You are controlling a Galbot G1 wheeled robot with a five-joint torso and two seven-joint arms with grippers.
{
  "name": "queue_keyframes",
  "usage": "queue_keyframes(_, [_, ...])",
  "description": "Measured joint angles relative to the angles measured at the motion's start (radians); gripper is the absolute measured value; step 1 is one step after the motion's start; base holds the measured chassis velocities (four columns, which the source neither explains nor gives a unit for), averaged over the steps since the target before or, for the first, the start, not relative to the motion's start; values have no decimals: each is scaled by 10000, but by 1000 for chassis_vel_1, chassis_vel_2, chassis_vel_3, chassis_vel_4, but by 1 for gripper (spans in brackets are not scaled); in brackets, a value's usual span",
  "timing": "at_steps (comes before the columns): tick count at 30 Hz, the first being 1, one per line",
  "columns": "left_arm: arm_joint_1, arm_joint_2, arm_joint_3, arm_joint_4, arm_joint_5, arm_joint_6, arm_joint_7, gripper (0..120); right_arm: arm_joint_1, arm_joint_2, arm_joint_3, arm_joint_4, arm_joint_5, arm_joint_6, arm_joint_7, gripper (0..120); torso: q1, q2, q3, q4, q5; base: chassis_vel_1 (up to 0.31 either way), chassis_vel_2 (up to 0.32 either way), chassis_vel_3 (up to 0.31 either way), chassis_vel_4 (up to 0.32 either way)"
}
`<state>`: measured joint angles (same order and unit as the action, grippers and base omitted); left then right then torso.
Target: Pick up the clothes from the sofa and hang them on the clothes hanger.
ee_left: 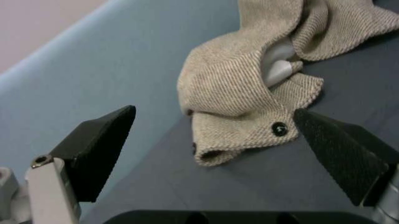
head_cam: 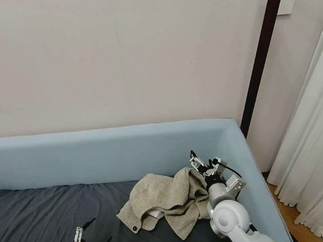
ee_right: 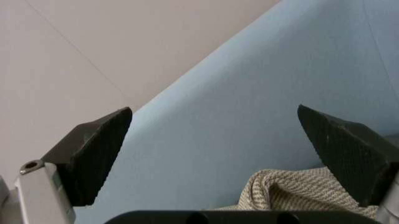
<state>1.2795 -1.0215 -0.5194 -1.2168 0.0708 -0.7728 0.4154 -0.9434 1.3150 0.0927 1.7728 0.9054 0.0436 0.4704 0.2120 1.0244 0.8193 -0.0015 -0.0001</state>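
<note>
The right gripper [head_cam: 205,165] sits lower right of centre in the head view, its fingers spread wide and holding nothing, aimed at the light blue sofa back [head_cam: 96,157]; the beige knitted cardigan [head_cam: 167,204] lies crumpled on the dark grey seat [head_cam: 33,215] just left of it and a little lower, its right-hand fold touching the gripper's wrist; the heap's long axis runs across the frame from lower left to upper right, ending at that gripper. The left gripper [head_cam: 92,241], also spread and empty, hangs in the lower left corner, well apart from the cloth; the right arm is the nearer, I'd judge. The right wrist view catches a ridge of knit with the backrest ahead; the left wrist view gives the cardigan's near end, with a dark button [ee_left: 279,129] and a white lining [ee_left: 281,70]. The dark clothes rack pole [head_cam: 261,52] stands upper right, beside the white curtain [head_cam: 321,156].
</note>
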Motion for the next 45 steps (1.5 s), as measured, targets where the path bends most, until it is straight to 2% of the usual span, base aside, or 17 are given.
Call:
queue_keyframes(3, [-594, -538, 332, 560, 309, 91, -55, 100, 15, 24, -12, -44, -18, 58, -76, 100, 0, 0, 0, -1, 0, 0, 0, 0, 0])
queue_keyframes(4, [-594, -538, 332, 560, 309, 91, -55, 100, 15, 24, -12, -44, -18, 58, -76, 100, 0, 0, 0, -1, 0, 0, 0, 0, 0])
queue_keyframes(8, [-1501, -1475, 750, 1702, 1309, 187, -436, 100, 62, -37, -16, -128, -10, 88, -96, 100, 0, 0, 1, -2, 0, 0, 0, 0, 0])
queue_keyframes(14, [-1903, -1780, 974, 2393, 2070, 344, -1437, 100, 74, -118, -16, -128, 29, 81, -47, 100, 0, 0, 1, -2, 0, 0, 0, 0, 0])
queue_keyframes(18, [-2132, -1817, 1203, 2906, 2881, 662, -2822, 100, 67, -199, 7, -125, 49, 61, 8, 100, 0, 0, 0, 0, 3, 0, 0, 0, 0])
queue_keyframes(25, [-1751, -1821, 1405, 2625, 3584, 649, -3140, 100, 114, -184, -19, -139, 68, -23, 118, 100, 0, 0, 0, 1, 0, 0, 0, 0, 0])
queue_keyframes(29, [-1664, -1997, 1391, 2685, 4935, 679, -3724, 100, 135, -134, -49, -162, 80, -48, 143, 100, 0, 0, -1, -1, 0, 0, 0, 0, 0])
queue_keyframes(33, [-1741, -2148, 1470, 2816, 5716, 913, -4385, 100, 94, -129, -61, -162, 99, -50, 150, 100, 0, 0, -1, 1, 3, 0, 0, 0, 0])
queue_keyframes(39, [-2051, -2316, 1604, 2983, 6228, 1354, -4995, 100, 75, -132, -63, -162, 128, -59, 175, 100, 0, 0, -1, -2, 1, 0, 0, 0, 0])
queue_keyframes(45, [-2399, -2331, 1759, 3176, 6240, 1643, -5336, 100, 63, -133, -51, -158, 135, -85, 206, 100, 0, 0, -1, -2, 0, 0, 0, 0, 0])
